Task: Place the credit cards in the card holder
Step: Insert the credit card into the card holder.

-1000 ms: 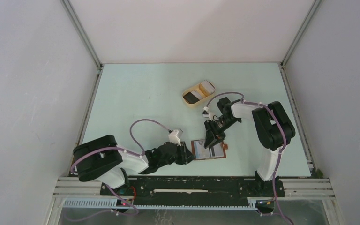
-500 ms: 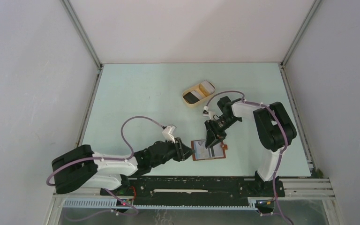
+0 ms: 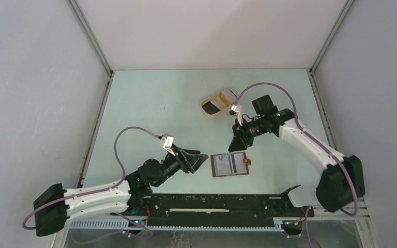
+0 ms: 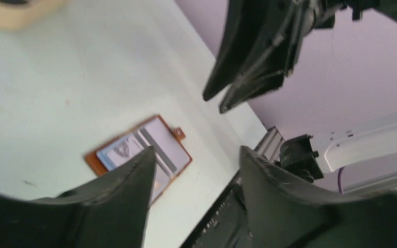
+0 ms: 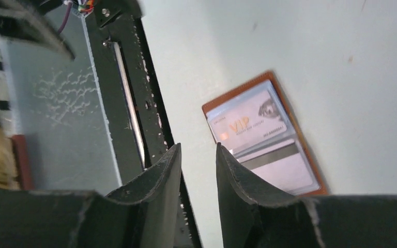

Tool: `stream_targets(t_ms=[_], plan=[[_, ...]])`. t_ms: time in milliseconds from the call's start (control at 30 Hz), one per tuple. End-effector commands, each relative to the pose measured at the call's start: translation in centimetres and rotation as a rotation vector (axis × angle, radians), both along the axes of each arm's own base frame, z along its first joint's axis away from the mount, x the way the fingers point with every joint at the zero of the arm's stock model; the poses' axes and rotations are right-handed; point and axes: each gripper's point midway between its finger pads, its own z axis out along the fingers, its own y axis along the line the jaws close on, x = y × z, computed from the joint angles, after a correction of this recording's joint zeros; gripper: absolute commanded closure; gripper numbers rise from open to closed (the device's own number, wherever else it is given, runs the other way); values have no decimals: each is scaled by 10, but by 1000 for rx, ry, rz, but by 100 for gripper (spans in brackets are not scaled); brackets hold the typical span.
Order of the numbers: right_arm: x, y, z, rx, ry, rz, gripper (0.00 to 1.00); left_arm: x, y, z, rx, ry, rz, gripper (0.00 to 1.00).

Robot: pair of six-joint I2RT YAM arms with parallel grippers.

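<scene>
The card holder (image 3: 229, 165) lies open and flat on the table, with a pale "VIP" card (image 5: 248, 124) and a grey-striped card (image 5: 281, 168) lying on its inside. My left gripper (image 3: 200, 157) hovers just left of it, open and empty; in the left wrist view the card holder (image 4: 139, 155) shows past the left finger of that gripper (image 4: 197, 150). My right gripper (image 3: 235, 145) hangs above the holder's far edge, its jaws a narrow gap apart with nothing between. The right wrist view looks past that gripper (image 5: 197, 147) to the card holder (image 5: 263, 139) below.
A beige oval tray (image 3: 207, 113) stands behind the holder, holding a black card (image 3: 213, 106) and a white card (image 3: 228, 95). The black base rail (image 3: 212, 201) runs along the near table edge, close to the holder. Grey walls close in the table on three sides.
The left gripper has let go of the holder's left edge, pulled back and opened wider. The right gripper has risen off the holder toward the back, its jaws narrowing. The holder has stayed put.
</scene>
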Motion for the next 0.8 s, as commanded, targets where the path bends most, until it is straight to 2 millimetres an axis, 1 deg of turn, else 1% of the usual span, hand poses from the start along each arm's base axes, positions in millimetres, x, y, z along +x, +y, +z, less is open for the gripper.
stream_targets(t_ms=[0,33,67,100,133,167,233,267,300,367,400,467,567,600,700,767], plan=[[-17,7,52,162,-368,180,60,10,22,15,0,-105,85,26],[-26,8,60,199,-451,252,60,10,25,19,-14,-113,94,18],[-32,8,63,221,-538,324,58,10,27,21,-24,-118,101,9],[-38,7,63,237,-602,383,56,10,28,22,-31,-122,104,2],[-44,6,60,246,-633,437,51,9,29,23,-38,-128,98,0],[-48,5,57,256,-659,486,47,8,28,25,-44,-135,91,0],[-49,6,47,258,-653,533,46,1,22,27,-53,-142,45,0],[-48,7,41,253,-629,538,48,-1,19,28,-59,-141,28,0],[-46,9,34,248,-602,533,52,-3,16,26,-65,-133,9,0],[-41,9,13,211,-570,518,59,-7,10,22,-77,-111,-24,0],[-36,7,1,167,-581,514,61,-9,8,20,-83,-102,-37,0],[-24,3,-21,72,-616,495,66,-10,4,14,-87,-80,-48,2],[-9,-3,-48,-30,-611,458,72,-8,2,3,-86,-52,-45,9],[-6,-5,-53,-62,-611,455,75,-8,1,-1,-85,-43,-43,12],[5,-9,-73,-150,-597,443,84,-5,-4,-12,-70,-8,-38,23],[7,-7,-80,-176,-589,441,88,-3,-7,-21,-53,18,-32,35]])
